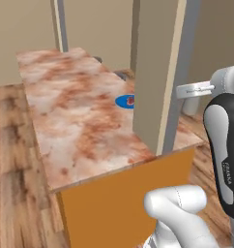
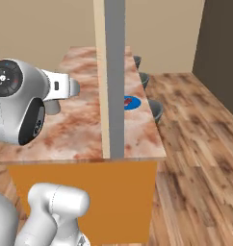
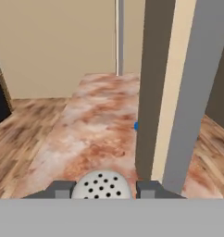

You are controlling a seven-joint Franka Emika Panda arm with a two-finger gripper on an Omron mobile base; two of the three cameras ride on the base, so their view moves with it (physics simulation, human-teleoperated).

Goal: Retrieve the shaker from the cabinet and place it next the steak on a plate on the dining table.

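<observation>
The shaker (image 3: 102, 185) is held clamped between the fingers of the gripper (image 3: 102, 189), above the near end of the dining table (image 1: 80, 121); it is judged light, rigid and smooth, best gripped mid-body; the plate (image 1: 124, 101) lies well ahead.

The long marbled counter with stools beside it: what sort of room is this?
Probably a home kitchen's dining area: a marbled dining table, grey stools along it, and a blue plate with steak.

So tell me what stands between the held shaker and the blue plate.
In the hand view, bare marbled tabletop and a tall beige-grey pillar hiding most of the flat round blue plate beyond the perforated grey shaker.
</observation>
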